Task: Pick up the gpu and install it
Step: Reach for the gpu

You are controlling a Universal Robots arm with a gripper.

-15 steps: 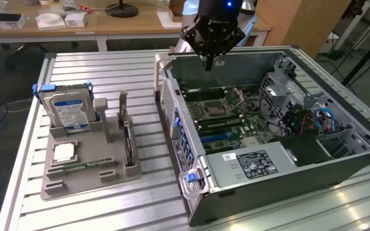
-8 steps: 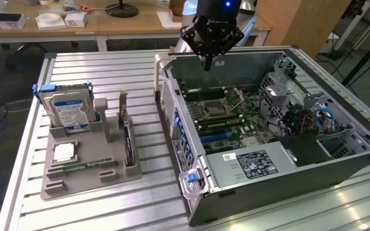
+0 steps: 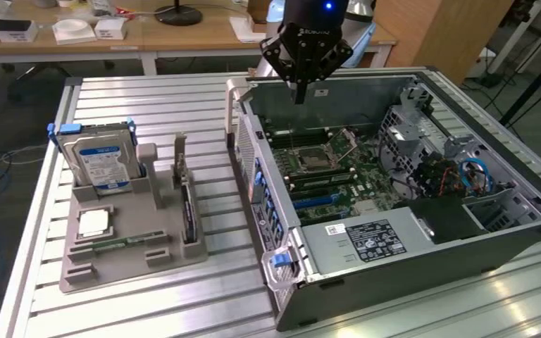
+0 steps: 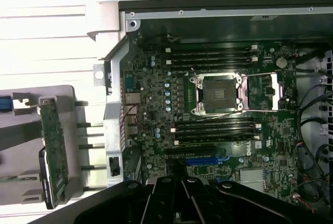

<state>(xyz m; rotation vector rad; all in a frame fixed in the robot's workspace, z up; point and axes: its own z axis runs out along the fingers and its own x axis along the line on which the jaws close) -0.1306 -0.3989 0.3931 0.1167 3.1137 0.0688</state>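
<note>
Black end effector point(image 3: 299, 97), closed on nothing, hangs above open grey metal computer case point(image 3: 393, 289).
Thin green-black gpu card point(image 3: 189, 215) stands on edge in grey moulded holder point(image 3: 110, 266) alongside, presumably so I can grip it.

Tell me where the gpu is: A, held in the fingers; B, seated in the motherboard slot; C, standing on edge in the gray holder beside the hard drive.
C: the gpu stands on edge in the gray holder, while the shut fingers hang empty over the open case.

Shut above motherboard point(image 3: 357, 182) (case walls point(image 3: 346, 91) around)
</note>
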